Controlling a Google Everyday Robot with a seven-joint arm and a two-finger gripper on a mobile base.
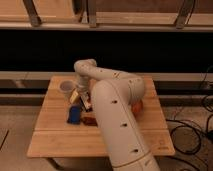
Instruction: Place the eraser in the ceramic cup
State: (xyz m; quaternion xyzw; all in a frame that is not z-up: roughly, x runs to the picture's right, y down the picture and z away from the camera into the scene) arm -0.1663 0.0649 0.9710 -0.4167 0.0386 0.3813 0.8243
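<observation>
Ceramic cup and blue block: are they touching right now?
Apart. The camera view shows a strip of bare table between the ceramic cup and the blue block, which lies nearer the camera. The gripper hangs beside the cup.

Dim, warm light falls on the table (50, 135); the band (30, 52) behind is almost black. The gripper (81, 98) hangs lit beside the ceramic cup (66, 88).
</observation>
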